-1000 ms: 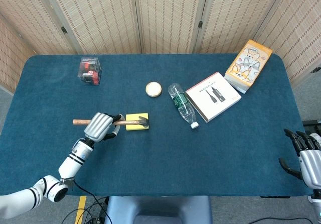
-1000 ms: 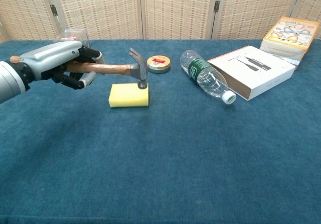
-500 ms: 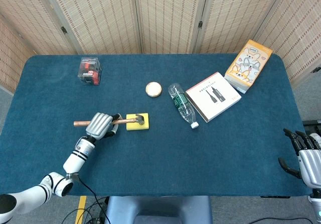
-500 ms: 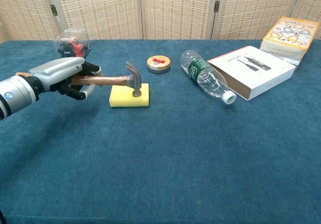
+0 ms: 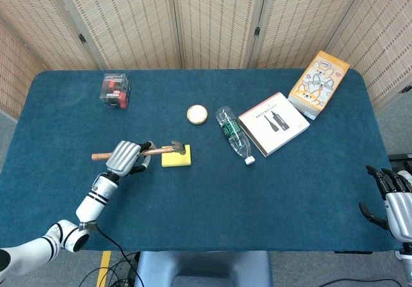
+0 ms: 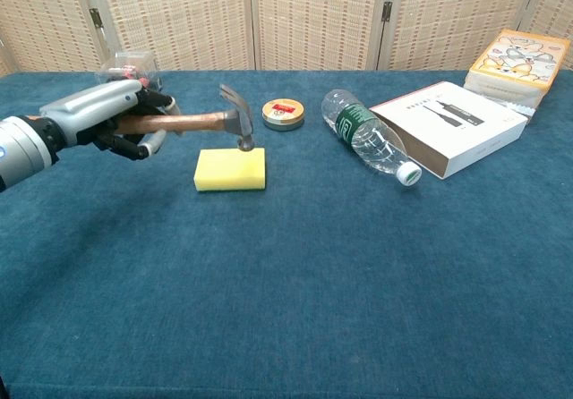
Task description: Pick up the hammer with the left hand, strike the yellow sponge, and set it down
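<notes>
Yellow sponge [image 6: 230,168] lies flat on the blue table cloth [image 6: 295,283], just past the fingertips of the left hand [image 6: 107,119]. Left hand wraps its fingers [image 5: 126,152] closed round the wooden handle of the hammer [image 6: 192,122], gripping it near mid-length; butt of the handle sticks out behind the hand. Hammer held roughly level, handle running from the fingers toward the sponge. Metal head [image 5: 176,148] sits over the sponge's far edge in the head view; in the chest view the striking face hangs at or just above the sponge's back rim, contact not clear.

Right hand [image 5: 391,203] shows only at the right edge of the head view, off the table's near corner, fingers apart and holding nothing.

Beyond the left hand's knuckles: small clear box [image 5: 115,89] with red and black contents. Past the hammer head, away from the fingers: round tin [image 6: 282,113], then a plastic bottle [image 6: 367,143] lying on its side, a white flat box [image 6: 448,124], and a yellow cartoon-printed pack [image 6: 518,60] at the far corner.
</notes>
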Motion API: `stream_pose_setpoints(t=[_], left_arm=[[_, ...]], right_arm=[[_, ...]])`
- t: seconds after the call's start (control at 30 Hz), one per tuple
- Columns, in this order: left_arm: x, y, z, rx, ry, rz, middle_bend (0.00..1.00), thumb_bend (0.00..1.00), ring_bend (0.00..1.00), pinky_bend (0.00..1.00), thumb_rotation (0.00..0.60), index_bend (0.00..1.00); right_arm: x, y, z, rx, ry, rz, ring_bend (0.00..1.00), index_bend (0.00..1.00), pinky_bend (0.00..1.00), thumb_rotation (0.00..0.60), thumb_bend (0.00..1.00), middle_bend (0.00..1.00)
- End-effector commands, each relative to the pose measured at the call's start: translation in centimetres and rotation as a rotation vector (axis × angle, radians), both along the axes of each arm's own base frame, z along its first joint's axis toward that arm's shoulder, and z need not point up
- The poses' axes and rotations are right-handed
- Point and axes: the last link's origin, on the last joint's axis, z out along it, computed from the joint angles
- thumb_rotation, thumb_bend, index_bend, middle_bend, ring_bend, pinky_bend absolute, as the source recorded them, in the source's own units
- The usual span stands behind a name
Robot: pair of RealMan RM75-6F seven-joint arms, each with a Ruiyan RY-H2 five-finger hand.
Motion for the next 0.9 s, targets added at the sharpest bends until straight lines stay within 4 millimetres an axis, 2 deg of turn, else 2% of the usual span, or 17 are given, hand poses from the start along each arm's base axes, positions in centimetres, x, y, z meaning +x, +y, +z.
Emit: stream_pose_setpoints(t=[0.03,0.2,0.4,0.6,0.77,0.9], left_arm=[[-0.4,-0.1,-1.4,-0.016,0.054,0.001,0.88,0.75,0.78,0.66,0.600,0.77],[-0.7,0.0,-1.8,-0.010,0.086,-0.008,0.88,0.75,0.78,0.66,0.600,0.77],[-0.2,-0.7,0.3,0.018,0.012,-0.045,0.88,0.75,0.78,0.66,0.600,0.78],[-0.5,-3.5,2.3,-0.027,-0.012,-0.095,0.88,0.75,0.78,0.66,0.600,0.78],[-1.4,-5.8,1.8,-0.124,0.108,-0.120,0.88,0.75,0.78,0.66,0.600,0.77],[-1.9,-6.7,1.4,-0.190,0.154,-0.097,0.85,0.75,0.74,0.65,0.588,0.74]], right_arm=[[-0.1,0.0,0.0,0.001,0.001,-0.003,0.14,0.12,0.20,0.600,0.20,0.25],[0.0,0.1,0.0,-0.002,0.000,-0.004,0.14,0.12,0.20,0.600,0.20,0.25],[0.1,0.2,0.1,-0.004,-0.001,0.003,0.14,0.12,0.20,0.600,0.20,0.25],[0.1,0.2,0.0,-0.001,-0.005,0.012,0.14,0.12,0.20,0.600,0.20,0.25],[0.1,0.2,-0.2,0.009,-0.008,0.018,0.14,0.12,0.20,0.600,0.20,0.25],[0.0,0.2,-0.1,0.005,-0.009,0.016,0.14,0.12,0.20,0.600,0.20,0.25]])
